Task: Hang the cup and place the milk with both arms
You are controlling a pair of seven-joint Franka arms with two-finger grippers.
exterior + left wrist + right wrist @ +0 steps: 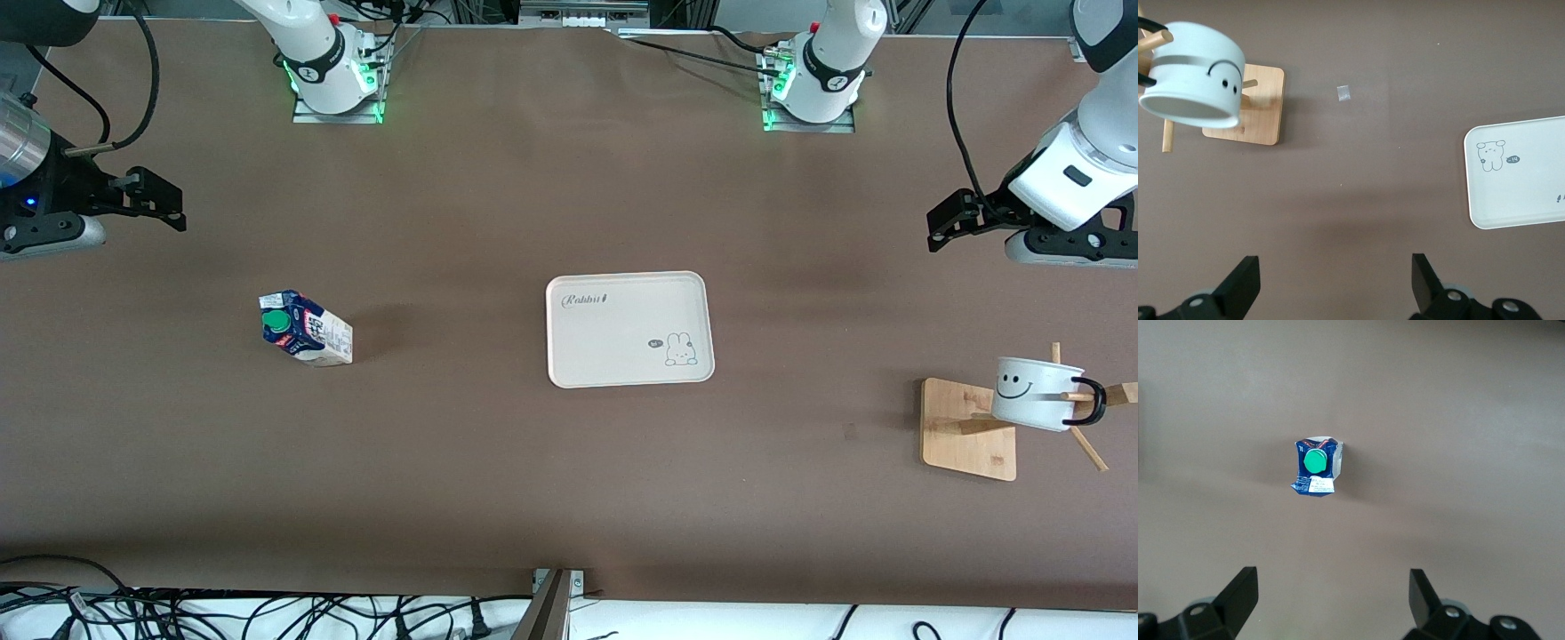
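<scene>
Running off both edges of the front view, the two arms show only in part: the right arm's wrist and the left arm's wrist are each cut by the frame. The small print on the milk (305,330) cannot be read.

The right gripper (158,204) hangs in the air over bare table at the right arm's end, its fingers (1238,593) spread wide with nothing between them; the wrist camera looks straight down on the carton's green cap (1315,461). The left gripper (949,218) hangs over bare table at the left arm's end, jaws likewise wide apart and empty, as its fingers (1241,283) show in the left wrist view.

The milk stands upright on the table toward the right arm's end, well apart from the tray (629,329), which lies empty at the middle and bears a rabbit drawing. The cup (1036,392) already hangs by its black loop handle on a peg of the wooden rack (967,429) toward the left arm's end, tipped on its side with the smiley face toward the front camera. A small pale scrap (1344,93) lies on the table near the rack's base.
</scene>
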